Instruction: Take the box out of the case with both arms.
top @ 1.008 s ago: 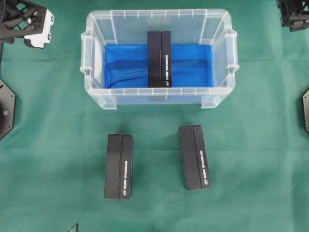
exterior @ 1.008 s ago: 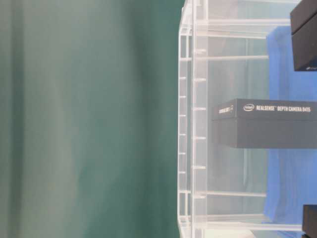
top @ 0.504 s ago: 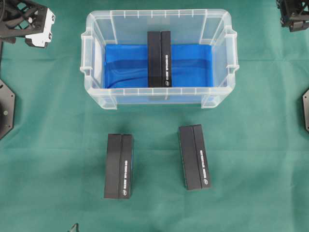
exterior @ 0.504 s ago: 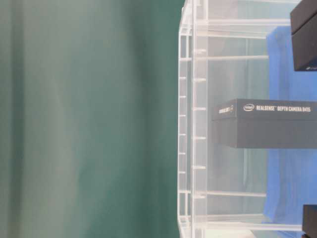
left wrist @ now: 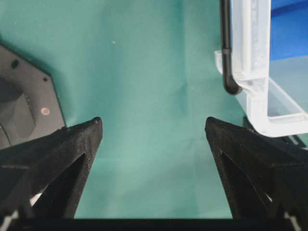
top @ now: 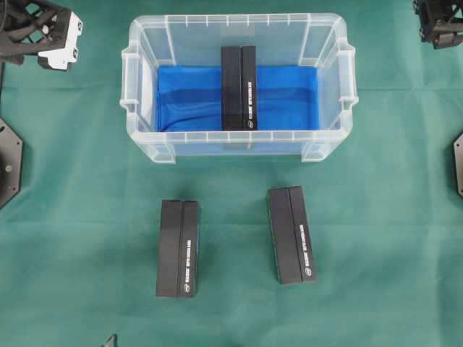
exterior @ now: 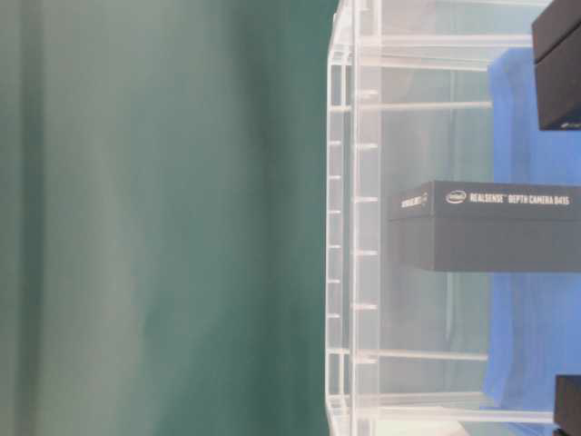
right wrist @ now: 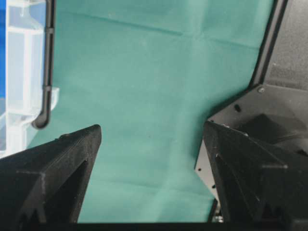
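The case (top: 217, 136) is a clear plastic bin with a blue liner, standing at the back middle of the green cloth. One black box (top: 239, 87) lies inside it, lengthwise across the liner; the table-level view shows the box (exterior: 481, 227) through the case wall (exterior: 354, 227). My left gripper (top: 45, 32) hovers at the far left corner, outside the case. Its jaws are open over bare cloth (left wrist: 153, 127), with the case corner (left wrist: 255, 72) to the right. My right gripper (top: 441, 25) is at the far right corner, open and empty (right wrist: 151, 127), with the case edge (right wrist: 21, 72) on its left.
Two more black boxes lie on the cloth in front of the case, one at the left (top: 178, 248) and one at the right (top: 291, 235). Arm base plates sit at the left edge (top: 9, 163) and the right edge (top: 459, 165).
The left gripper has not moved. The boxes, the case and the right gripper have not moved.
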{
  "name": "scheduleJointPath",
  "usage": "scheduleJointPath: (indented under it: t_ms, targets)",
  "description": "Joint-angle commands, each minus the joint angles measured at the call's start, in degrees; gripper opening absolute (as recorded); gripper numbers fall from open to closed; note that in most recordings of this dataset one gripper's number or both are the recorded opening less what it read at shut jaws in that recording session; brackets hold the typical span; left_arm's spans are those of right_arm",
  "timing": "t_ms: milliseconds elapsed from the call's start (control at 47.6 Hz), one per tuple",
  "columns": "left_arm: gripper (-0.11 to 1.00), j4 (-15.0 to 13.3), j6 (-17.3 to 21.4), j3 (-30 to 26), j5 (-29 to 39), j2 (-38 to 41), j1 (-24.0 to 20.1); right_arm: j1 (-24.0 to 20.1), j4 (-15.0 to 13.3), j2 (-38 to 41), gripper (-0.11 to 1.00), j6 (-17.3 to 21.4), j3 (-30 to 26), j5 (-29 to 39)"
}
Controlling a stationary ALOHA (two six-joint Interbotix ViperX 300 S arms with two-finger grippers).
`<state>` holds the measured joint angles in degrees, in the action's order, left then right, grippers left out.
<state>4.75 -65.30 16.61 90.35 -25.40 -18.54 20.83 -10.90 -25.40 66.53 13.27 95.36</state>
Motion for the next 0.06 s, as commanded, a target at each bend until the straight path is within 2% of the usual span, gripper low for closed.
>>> scheduleJointPath:
  t_ms: [0,42]
  targets:
    - [0.90,-0.09,-0.18,-1.23,-0.09,-0.26,-0.18,0.18,0.00,-0.18,0.83,0.09,-0.70,-0.09]
    - [0.90,-0.18,-0.18,-1.14,-0.09,-0.26,-0.09,0.18,0.09,-0.18,0.83,0.09,-0.70,-0.09]
